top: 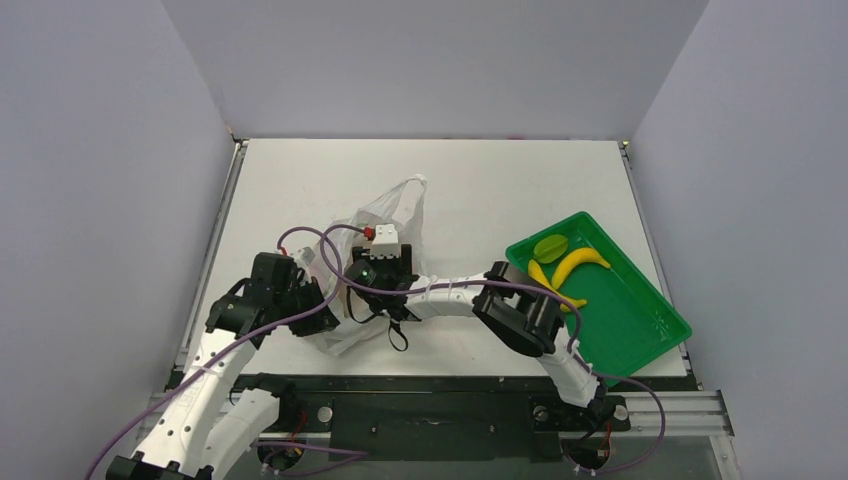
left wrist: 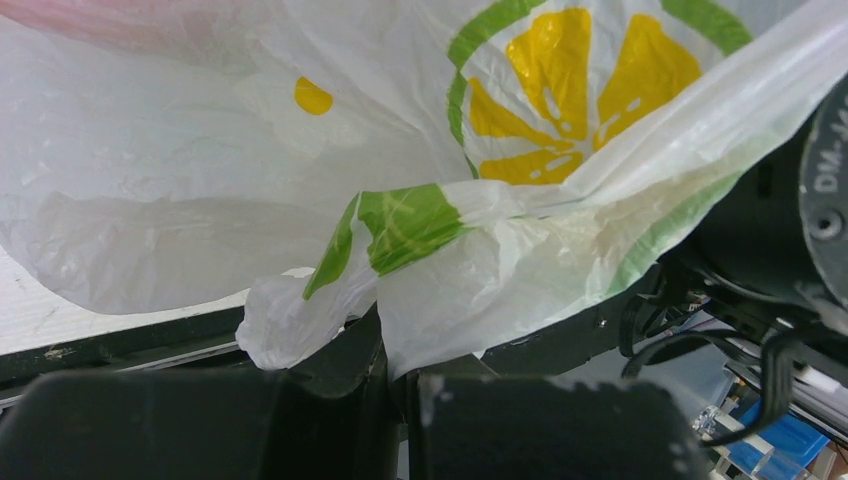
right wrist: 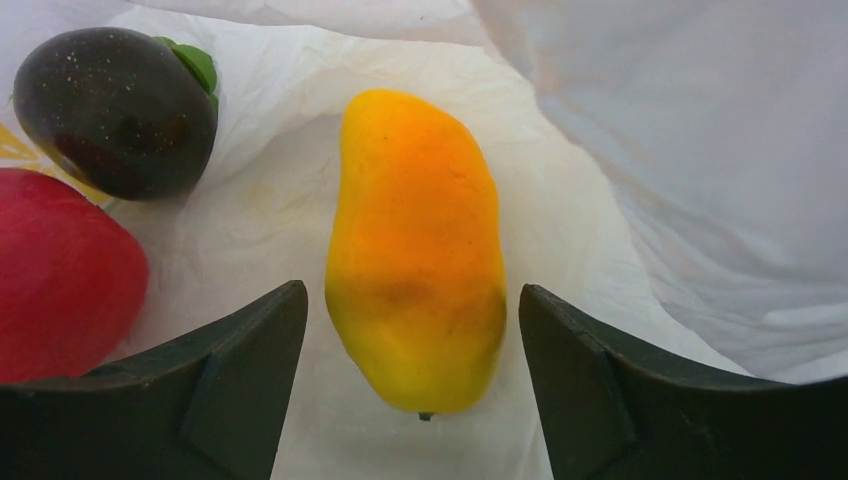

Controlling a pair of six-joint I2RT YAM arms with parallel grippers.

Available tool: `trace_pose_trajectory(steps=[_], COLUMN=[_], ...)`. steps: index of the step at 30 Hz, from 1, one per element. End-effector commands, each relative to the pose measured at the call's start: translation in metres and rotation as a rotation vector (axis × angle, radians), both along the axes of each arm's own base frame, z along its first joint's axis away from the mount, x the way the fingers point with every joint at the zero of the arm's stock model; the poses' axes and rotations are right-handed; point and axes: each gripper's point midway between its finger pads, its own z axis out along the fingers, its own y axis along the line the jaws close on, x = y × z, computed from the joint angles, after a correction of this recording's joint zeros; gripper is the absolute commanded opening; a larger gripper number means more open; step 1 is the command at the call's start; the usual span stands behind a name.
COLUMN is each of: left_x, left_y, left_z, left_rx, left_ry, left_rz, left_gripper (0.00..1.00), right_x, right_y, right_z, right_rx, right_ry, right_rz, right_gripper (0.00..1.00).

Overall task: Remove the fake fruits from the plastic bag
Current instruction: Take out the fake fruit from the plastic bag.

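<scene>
The left fingers (left wrist: 200,430) were pinched shut on the crinkly, translucent plastic bag (left wrist: 150,200). The right fingers (right wrist: 230,400) stood wide, empty, astride a smooth, glossy oblong mango (right wrist: 415,230).

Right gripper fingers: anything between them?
The orange-yellow mango lies between the fingers of the open right gripper, inside the bag; right wrist view shows it.

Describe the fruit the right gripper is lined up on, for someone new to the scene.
The white bag lies on the table, left of the green tray, with the right gripper inside it, open. Between its jaws lies the mango, untouched: elongated and orange-yellow, unlike the round dark purple fruit and the red fruit beside it.
</scene>
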Motion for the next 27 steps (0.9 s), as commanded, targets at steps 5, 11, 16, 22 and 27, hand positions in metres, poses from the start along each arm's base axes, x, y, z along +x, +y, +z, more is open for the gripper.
trace_pose_trajectory(steps=[5,11,16,22,27], left_x=[0.007,0.006,0.007,0.007,0.007], left_y=[-0.004,-0.004,-0.005,-0.005,-0.005], left_z=[0.006,0.006,0.004,0.004,0.004], left_rx=[-0.020,-0.020,-0.020,-0.022,-0.025], left_ry=[-0.038,-0.040,-0.026,-0.026,-0.032], left_rz=[-0.028,-0.026,-0.028,-0.026,-0.026], left_gripper=[0.00,0.00,0.00,0.00,0.00], right_x=[0.027,0.029,0.016,-0.009,-0.035], right_y=[0.013,0.013,0.016,0.012,0.016], right_z=[0.017,0.024,0.045,0.073,0.086], right_rx=[0.015,0.024,0.033,0.076,0.143], right_ry=[-0.090,-0.101,-0.132,-0.120,-0.070], right_rz=[-0.046,-0.017,0.043,0.153,0.295], right_gripper=[0.51,0.19,0.03,0.00,0.00])
